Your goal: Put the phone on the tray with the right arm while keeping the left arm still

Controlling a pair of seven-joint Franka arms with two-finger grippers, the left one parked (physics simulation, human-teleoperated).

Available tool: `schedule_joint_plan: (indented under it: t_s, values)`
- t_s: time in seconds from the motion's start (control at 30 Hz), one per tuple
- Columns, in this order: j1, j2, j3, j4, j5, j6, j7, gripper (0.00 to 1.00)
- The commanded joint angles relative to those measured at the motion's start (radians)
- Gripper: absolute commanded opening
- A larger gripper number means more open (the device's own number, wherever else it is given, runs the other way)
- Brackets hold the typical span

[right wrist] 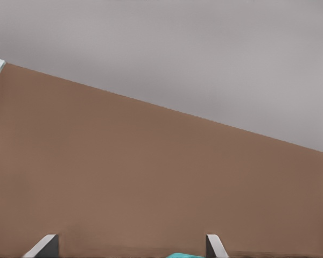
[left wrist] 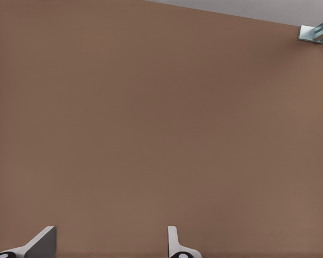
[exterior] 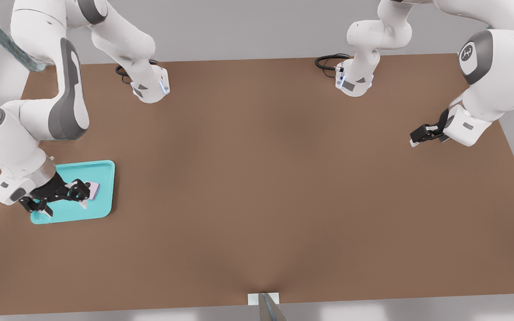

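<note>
My tool [exterior: 88,195] hangs low over the tray [exterior: 105,169], its fingers spread wide beside the phone [exterior: 93,188], which seems to lie inside the tray's rim, toward its middle. The placing looks done; I judge only backing away remains. No brand or writing is readable.

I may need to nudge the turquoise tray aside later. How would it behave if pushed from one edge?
The tray looks shallow and flat-bottomed, so it would probably slide rather than tip. It seems stiff moulded plastic, likely light. The phone lying in it beside the claw might shift, though the raised rim should contain it.
</note>
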State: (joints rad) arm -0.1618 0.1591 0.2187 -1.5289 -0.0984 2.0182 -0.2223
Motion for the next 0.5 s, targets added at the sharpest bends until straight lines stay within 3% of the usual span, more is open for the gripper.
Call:
schedule_joint_plan:
  t_s: [0.0, 0.03, 0.1, 0.2, 0.47]
  values:
    - [0.185, -0.142, -0.192, -0.06, 0.055, -0.348, 0.245, 1.0]
    - [0.257, -0.162, -0.265, -0.068, 0.057, -0.38, 0.247, 1.0]
    - [0.26, -0.055, -0.283, 0.082, 0.097, -0.437, 0.232, 1.0]
    - [0.243, 0.049, -0.277, 0.19, 0.114, -0.469, 0.218, 1.0]
    - [0.243, 0.02, -0.269, 0.173, 0.109, -0.478, 0.215, 1.0]
